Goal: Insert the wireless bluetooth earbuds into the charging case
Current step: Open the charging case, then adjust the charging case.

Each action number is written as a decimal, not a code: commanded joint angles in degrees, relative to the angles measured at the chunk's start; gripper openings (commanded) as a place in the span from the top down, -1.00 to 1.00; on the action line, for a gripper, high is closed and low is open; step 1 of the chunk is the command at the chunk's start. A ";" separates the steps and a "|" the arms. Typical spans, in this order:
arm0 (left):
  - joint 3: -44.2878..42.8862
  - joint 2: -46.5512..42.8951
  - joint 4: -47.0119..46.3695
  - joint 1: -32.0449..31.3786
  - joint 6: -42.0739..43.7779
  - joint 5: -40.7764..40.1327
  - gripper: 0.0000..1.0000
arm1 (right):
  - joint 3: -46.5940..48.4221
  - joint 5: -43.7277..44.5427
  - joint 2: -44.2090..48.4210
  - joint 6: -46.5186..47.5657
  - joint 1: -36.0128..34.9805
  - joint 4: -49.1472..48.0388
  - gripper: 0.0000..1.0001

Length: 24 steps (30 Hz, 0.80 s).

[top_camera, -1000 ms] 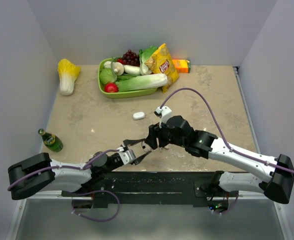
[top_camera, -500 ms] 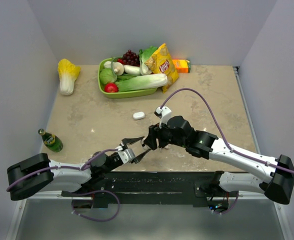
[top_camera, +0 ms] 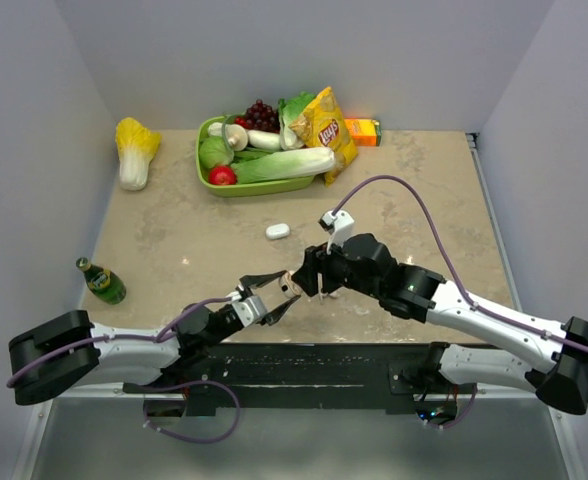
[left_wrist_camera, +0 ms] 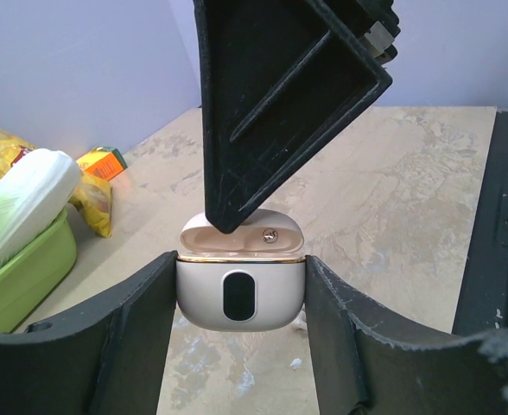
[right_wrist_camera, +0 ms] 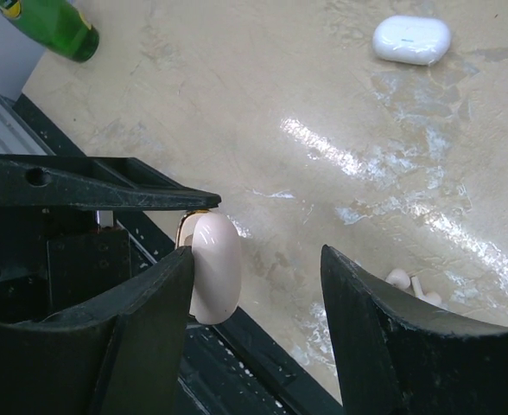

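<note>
My left gripper [left_wrist_camera: 241, 268] is shut on the charging case [left_wrist_camera: 241, 298], a white pebble with a dark oval on its front, held above the table with its lid [left_wrist_camera: 276, 232] up. In the right wrist view the lid's inside rests against one finger of my right gripper [right_wrist_camera: 258, 259], which is open with the lid between its jaws. That finger [left_wrist_camera: 271, 112] comes down from above onto the lid in the left wrist view. Two wireless bluetooth earbuds [right_wrist_camera: 409, 283] lie on the table near the front edge. Both grippers [top_camera: 292, 285] meet at the table's near middle.
A second white case [top_camera: 277, 231], closed, lies mid-table. A green bottle [top_camera: 101, 281] stands at the left. At the back are a green tray [top_camera: 259, 187] of vegetables, a chips bag [top_camera: 326, 125], an orange box [top_camera: 364, 130] and a cabbage [top_camera: 134, 150]. The black front rail [right_wrist_camera: 263, 354] runs just below the case.
Both arms have risen slightly, with the case still in the left gripper. The jaws of both grippers stand as before.
</note>
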<state>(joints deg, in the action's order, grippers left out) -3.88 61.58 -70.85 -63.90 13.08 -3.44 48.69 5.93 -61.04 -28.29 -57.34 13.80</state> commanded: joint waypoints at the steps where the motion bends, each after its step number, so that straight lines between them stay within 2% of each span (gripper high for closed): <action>1: -0.43 -2.08 -24.78 -0.61 1.07 -0.60 1.00 | -1.05 4.34 0.92 -0.53 0.30 2.72 -0.23; 10: 0.63 -2.43 -25.13 -0.79 0.89 -1.48 1.00 | -1.05 5.32 5.92 -1.68 0.30 0.97 -0.23; 14: 0.71 -2.69 -25.30 -0.88 0.89 -1.66 1.00 | -1.93 -0.91 7.25 -1.85 0.30 -3.43 -0.24; 24: 0.72 -3.05 -26.18 -0.96 1.16 -1.57 1.00 | -4.03 -7.32 4.26 -6.42 1.97 -10.36 -0.19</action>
<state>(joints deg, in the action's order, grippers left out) -3.84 59.57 -72.36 -64.31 13.10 -4.93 46.09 2.48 -56.66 -31.73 -56.80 9.19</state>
